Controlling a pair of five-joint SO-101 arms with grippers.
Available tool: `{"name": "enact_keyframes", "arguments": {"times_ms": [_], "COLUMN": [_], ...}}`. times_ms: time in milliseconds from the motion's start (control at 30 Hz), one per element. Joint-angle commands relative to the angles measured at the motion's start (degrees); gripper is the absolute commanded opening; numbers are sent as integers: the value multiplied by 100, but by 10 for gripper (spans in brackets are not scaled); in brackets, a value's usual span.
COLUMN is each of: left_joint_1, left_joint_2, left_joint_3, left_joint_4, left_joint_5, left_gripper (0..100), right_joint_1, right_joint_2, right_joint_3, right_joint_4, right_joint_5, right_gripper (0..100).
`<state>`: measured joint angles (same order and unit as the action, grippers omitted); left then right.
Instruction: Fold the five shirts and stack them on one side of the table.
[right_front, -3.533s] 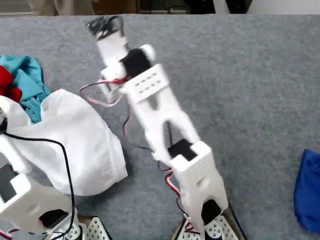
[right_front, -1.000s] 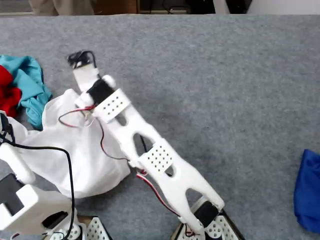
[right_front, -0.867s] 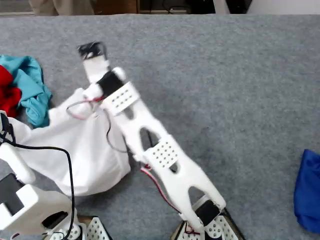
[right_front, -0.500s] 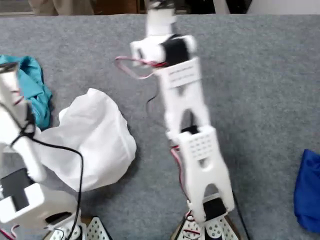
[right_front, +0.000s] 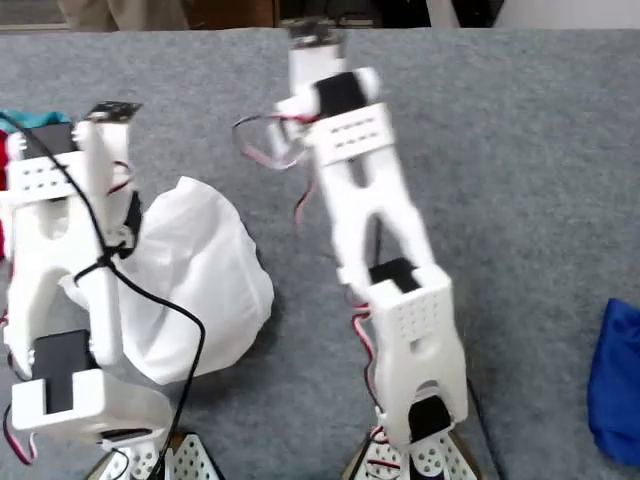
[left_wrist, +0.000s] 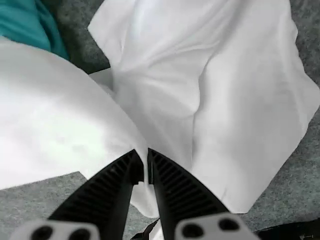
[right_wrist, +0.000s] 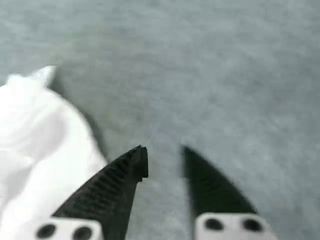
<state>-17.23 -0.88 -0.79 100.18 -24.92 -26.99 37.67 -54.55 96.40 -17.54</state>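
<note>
Nearest the arm bases, on the left of the grey worktop: white shirt, crumpled and partly lifted, not yet laid flat; at the near right edge, well apart from it, a blue shirt in a heap. Just above the white cloth, left tool, pressed together on a ridge of the white shirt, loose folds falling away to either side. Farther out, over bare worktop just beside the shirt's edge, right tool, partly open and holding nothing. At the far left, beyond the white shirt, a teal shirt.

Likely the spreading-out step, ahead of any fold, with most of the task left to do. To do it well: hold the left pinch firm and raise only enough to let the cloth hang free; bring the opening right tool down onto a free hem or corner, not a thick bunch; close on a single layer if possible; then draw the two pinches apart and lower the shirt flat onto open worktop in the middle, away from the teal and blue heaps. Risks, as judged: thin cloth slipping from the left pinch; two layers caught together.
</note>
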Motion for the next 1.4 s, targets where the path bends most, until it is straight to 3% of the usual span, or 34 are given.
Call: {"name": "enact_keyframes", "arguments": {"times_ms": [0, 200, 433, 667, 900, 1100, 1200, 1367], "left_joint_1": [-510, -1187, -1811, -1908, -1908, -1512, -985, -79], "left_joint_2": [-224, -198, 13, 286, 277, 303, 259, 303], "left_joint_3": [-9, 343, 589, 589, 536, 536, 519, -158], "left_joint_4": [53, 53, 53, 53, 53, 44, 44, -299], "left_joint_5": [-18, -607, -765, -765, -747, -738, -712, 360], "left_gripper": [20, 20, 20, 20, 20, 20, 20, 20], "right_joint_1": [-690, -1516, -1604, -1446, -998, -567, -198, 646], "right_joint_2": [92, 1015, 2018, 2325, 2325, 2325, 2149, 1789], "right_joint_3": [40, 31, 31, -224, -2000, -3987, -4040, -3591], "right_joint_4": [-738, -1793, -2198, -1670, -413, 607, 598, 589], "right_joint_5": [-237, -686, -756, -747, -747, -747, -747, -738], "right_gripper": [288, 255, 198, 1, 5, 5, 5, 5]}}
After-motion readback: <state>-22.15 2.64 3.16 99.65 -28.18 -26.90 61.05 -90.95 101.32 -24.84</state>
